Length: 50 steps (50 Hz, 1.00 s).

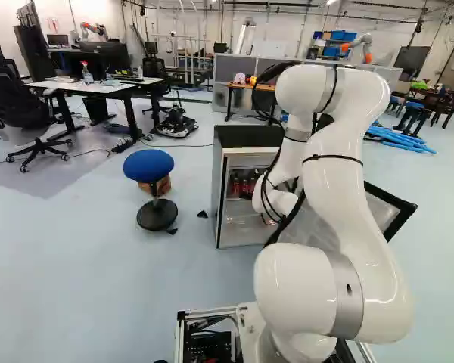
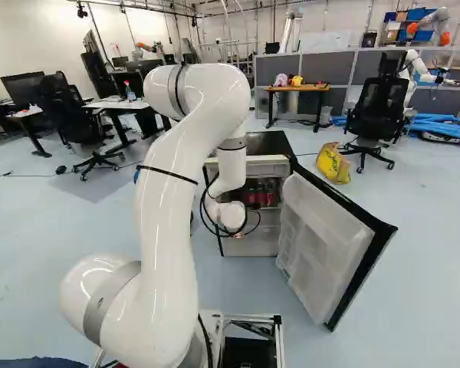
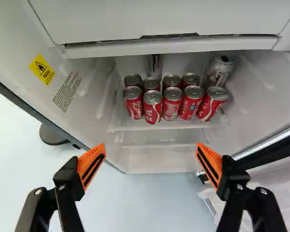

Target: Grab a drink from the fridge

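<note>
Red cans (image 3: 152,104) in two rows on fridge shelf (image 3: 166,125), twelve o'clock from the pincer (image 3: 151,150). Pincer released, fingers (image 3: 89,166) wide apart. Silver can (image 3: 219,70) at one o'clock.

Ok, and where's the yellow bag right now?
In the right base view, the yellow bag is on the floor right of the fridge, just left of the black office chair and beyond the open fridge door.

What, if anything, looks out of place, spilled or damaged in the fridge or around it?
Inside the fridge, nothing stands out: the red cans stand grouped on the shelf, with no visible spill or dent. Outside, a yellow bag lies on the floor near a black chair; it looks slightly out of place.
</note>
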### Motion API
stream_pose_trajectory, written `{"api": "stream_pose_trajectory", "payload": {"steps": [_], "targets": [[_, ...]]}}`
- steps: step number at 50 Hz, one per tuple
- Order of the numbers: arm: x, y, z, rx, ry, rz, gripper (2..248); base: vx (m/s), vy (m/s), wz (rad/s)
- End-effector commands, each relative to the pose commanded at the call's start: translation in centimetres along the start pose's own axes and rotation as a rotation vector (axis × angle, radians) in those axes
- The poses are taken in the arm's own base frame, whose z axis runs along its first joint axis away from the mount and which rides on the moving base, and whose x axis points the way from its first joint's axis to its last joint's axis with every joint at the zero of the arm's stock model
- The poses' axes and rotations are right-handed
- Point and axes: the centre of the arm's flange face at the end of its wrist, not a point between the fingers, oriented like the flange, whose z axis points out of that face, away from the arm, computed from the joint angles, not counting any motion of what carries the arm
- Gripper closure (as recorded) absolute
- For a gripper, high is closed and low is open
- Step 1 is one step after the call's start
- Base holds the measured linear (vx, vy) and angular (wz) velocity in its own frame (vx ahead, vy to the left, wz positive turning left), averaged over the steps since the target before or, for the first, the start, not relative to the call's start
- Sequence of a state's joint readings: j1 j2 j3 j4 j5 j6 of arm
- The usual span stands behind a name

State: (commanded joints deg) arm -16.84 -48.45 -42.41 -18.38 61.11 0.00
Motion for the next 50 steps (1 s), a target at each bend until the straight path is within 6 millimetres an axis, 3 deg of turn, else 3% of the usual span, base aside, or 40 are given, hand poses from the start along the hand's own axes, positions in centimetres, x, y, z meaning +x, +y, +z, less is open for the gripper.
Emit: {"api": "stream_pose_trajectory", "payload": {"steps": [50], "targets": [[-1.8, 0.7, 7.6, 0.017, 0.116, -0.009, 3, 0.0, 0.0, 0.0]]}}
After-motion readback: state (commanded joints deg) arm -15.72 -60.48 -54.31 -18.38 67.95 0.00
